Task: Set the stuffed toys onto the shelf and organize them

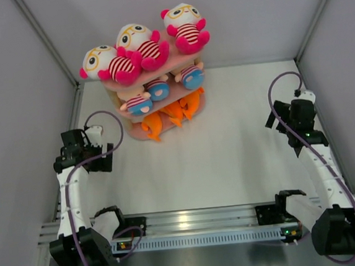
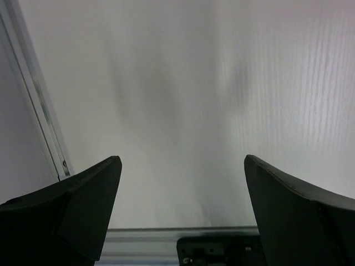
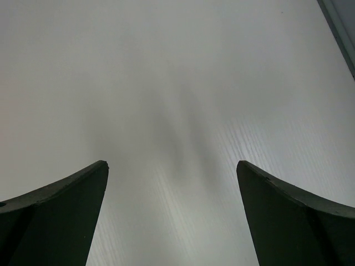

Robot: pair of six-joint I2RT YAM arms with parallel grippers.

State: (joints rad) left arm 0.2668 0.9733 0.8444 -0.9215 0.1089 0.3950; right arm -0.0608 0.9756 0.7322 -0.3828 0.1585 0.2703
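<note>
Pink boards of the shelf (image 1: 172, 63) stand in the upper left-centre of the top view, on the white worktop (image 1: 240, 134) close to the back wall. Three white-headed dolls (image 1: 138, 44) with yellow glasses and striped shirts sit in a row on the top board and cover most of it. On the middle board the peach-headed dolls (image 1: 139, 103) with blue bottoms are partly hidden by the board above; three can be made out. On the lowest board the orange sharks (image 1: 154, 126) crowd together, so their number is hard to tell, and their rear parts lie in shadow. The wooden posts are almost wholly hidden behind the toys.

The left arm (image 1: 74, 160) is at the left of the frame and the right arm (image 1: 301, 125) at the right, both well apart from the shelf. From above, the ends of the arms read only as dark bulk.

In the left wrist view the left jaws stand wide. Their dark fingers (image 2: 72, 210) are cut off by the lower edge, white worktop shows between them, and a metal rail (image 2: 138, 246) runs along the bottom. In the right wrist view the right jaws are equally wide, with the fingers (image 3: 55, 216) likewise cut off and blurred worktop between them.
</note>
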